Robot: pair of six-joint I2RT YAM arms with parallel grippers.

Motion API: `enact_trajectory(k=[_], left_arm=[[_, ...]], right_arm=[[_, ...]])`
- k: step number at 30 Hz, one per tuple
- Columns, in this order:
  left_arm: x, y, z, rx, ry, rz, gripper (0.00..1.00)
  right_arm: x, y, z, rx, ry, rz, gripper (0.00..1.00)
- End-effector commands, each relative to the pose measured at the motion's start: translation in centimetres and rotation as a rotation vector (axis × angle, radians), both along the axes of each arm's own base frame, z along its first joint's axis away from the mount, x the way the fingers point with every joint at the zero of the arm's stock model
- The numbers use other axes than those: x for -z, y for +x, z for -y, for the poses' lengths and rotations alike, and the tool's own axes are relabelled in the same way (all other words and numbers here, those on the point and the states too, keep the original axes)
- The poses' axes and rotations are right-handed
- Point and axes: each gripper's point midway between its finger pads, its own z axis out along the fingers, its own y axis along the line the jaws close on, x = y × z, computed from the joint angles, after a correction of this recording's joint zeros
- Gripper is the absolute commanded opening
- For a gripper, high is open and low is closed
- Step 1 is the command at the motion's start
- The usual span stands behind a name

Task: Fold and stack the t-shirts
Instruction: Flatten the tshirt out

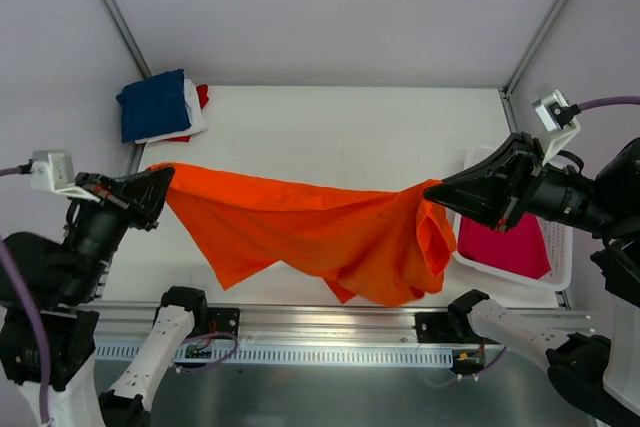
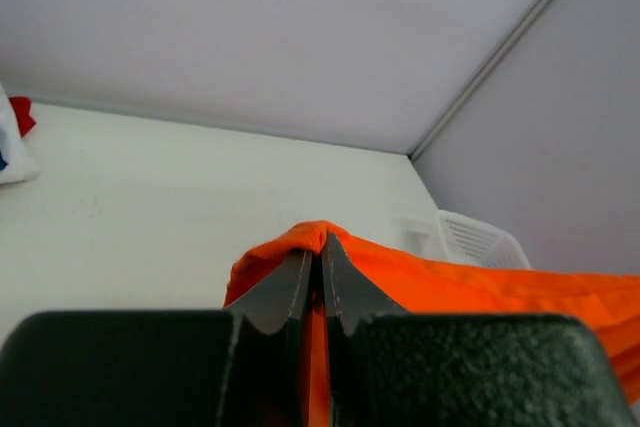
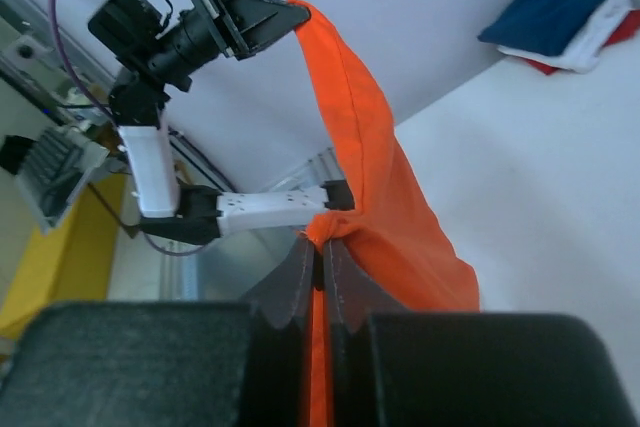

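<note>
A bright orange t-shirt (image 1: 310, 232) hangs stretched in the air between my two grippers, sagging over the table's front half. My left gripper (image 1: 165, 179) is shut on its left end; in the left wrist view the cloth (image 2: 480, 282) bunches over the closed fingertips (image 2: 285, 287). My right gripper (image 1: 432, 190) is shut on its right end, and the shirt (image 3: 370, 167) shows in the right wrist view running away to the left arm. A magenta-pink t-shirt (image 1: 505, 242) lies in the white lattice basket (image 1: 562, 247) at right. A folded stack with navy blue (image 1: 155, 105) on top, white (image 1: 196, 112) and red (image 1: 203, 95) beneath, sits at the back left.
The white table (image 1: 330, 132) extends behind the hanging shirt. The basket also shows in the left wrist view (image 2: 475, 239). A metal rail (image 1: 330, 332) with both arm bases runs along the near edge. Grey walls enclose the back and sides.
</note>
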Motion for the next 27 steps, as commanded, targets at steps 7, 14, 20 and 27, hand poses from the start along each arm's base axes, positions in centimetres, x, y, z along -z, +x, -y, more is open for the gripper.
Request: enact_trajectory(k=[7,14,20,27], left_arm=[[-7.9,-7.8,0.1,0.075,-0.093,0.236,0.00],[-6.0,-4.5,-1.5,-0.041,-0.022,0.181,0.00],[2.7,3.1,-2.1,-0.153,-0.045,-0.107,0.00],[10.4,9.0,-5.3,-0.405,-0.062,-0.272,0.00]], right_arm=[[-6.1,-0.7,0.3,0.016,0.149,0.014,0.00],[-0.6,7.0,-1.3,0.202,-0.014,-0.088,0.01],[9.6,15.6,-2.3,0.430,-0.235,-0.252,0.01],[21.9,22.4,0.5,0.723,-0.572,-0.373,0.00]])
